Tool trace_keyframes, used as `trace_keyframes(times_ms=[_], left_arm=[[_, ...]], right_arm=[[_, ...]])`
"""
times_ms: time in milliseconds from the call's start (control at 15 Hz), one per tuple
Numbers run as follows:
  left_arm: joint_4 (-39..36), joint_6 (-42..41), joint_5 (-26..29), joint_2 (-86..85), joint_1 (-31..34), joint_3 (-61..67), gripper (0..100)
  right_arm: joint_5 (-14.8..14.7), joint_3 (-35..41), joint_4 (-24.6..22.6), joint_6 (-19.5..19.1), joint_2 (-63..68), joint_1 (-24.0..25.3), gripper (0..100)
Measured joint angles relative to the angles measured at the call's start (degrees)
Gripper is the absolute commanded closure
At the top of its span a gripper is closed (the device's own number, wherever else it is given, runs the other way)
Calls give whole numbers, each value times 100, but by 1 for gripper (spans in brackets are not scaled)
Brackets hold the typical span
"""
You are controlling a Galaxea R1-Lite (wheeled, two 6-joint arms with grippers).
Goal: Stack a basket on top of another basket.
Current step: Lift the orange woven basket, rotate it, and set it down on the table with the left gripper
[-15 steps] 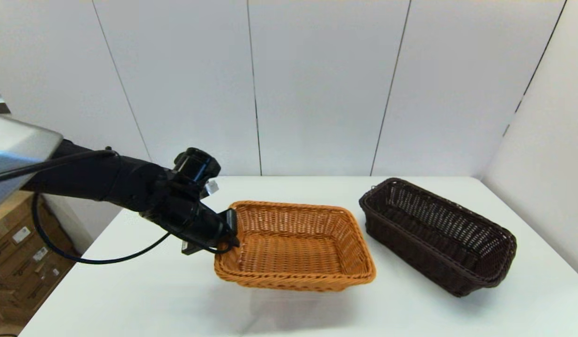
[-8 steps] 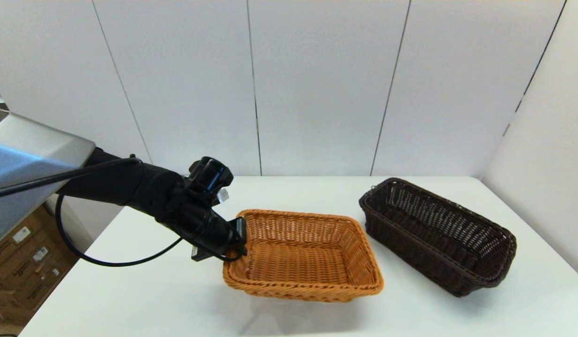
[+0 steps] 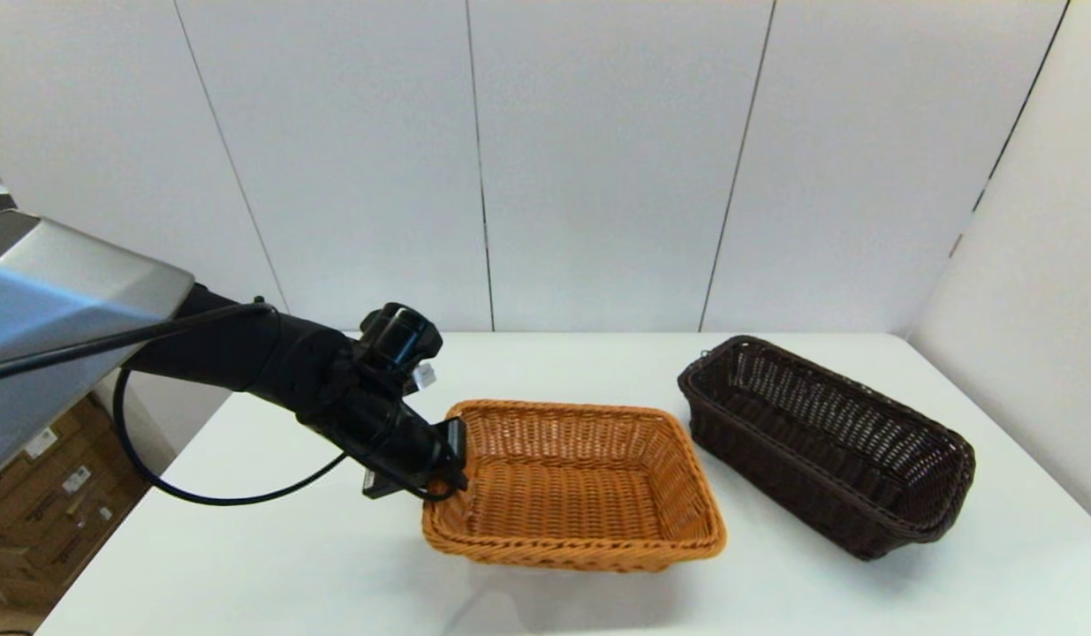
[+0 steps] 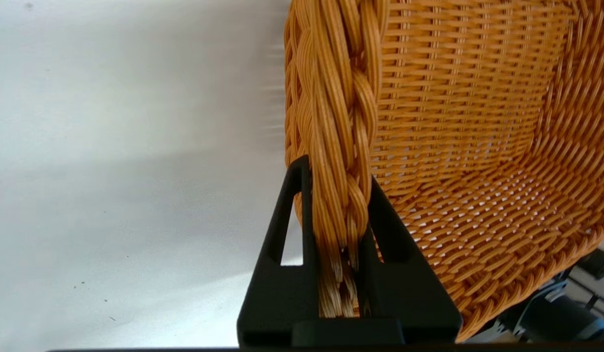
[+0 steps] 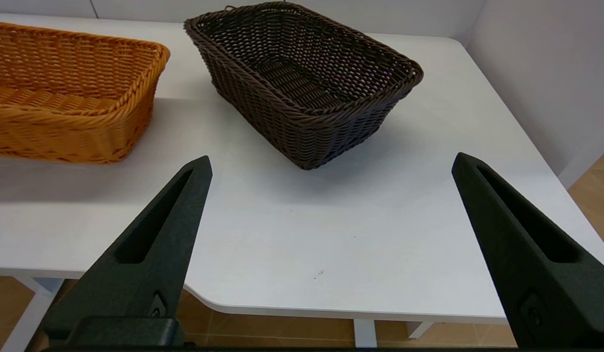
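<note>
The orange-tan basket point(image 3: 576, 481), light and stiff, rests on the table, its braided rim clamped by the left gripper point(image 4: 338, 244). The dark brown basket point(image 3: 823, 442) sits just right of it. The right gripper point(image 5: 331, 181) waits spread wide.

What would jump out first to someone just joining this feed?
The left gripper is clamped on the braided rim of the orange-tan basket at its left end, near the table's middle. The dark brown basket sits apart to its right, untouched. The right gripper hangs open off the table's near edge, short of the dark basket.
</note>
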State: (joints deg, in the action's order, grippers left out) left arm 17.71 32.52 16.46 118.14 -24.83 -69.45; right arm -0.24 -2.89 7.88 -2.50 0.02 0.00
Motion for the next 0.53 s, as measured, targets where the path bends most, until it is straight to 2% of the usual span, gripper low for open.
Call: trace_keyframes(times_ms=[133, 533], left_arm=[[72, -245, 165, 2, 0, 22, 100], [122, -265, 182, 2, -52, 11, 100]], right_arm=[[0, 0, 0, -2, 0, 0, 0], [0, 0, 0, -2, 0, 0, 0]])
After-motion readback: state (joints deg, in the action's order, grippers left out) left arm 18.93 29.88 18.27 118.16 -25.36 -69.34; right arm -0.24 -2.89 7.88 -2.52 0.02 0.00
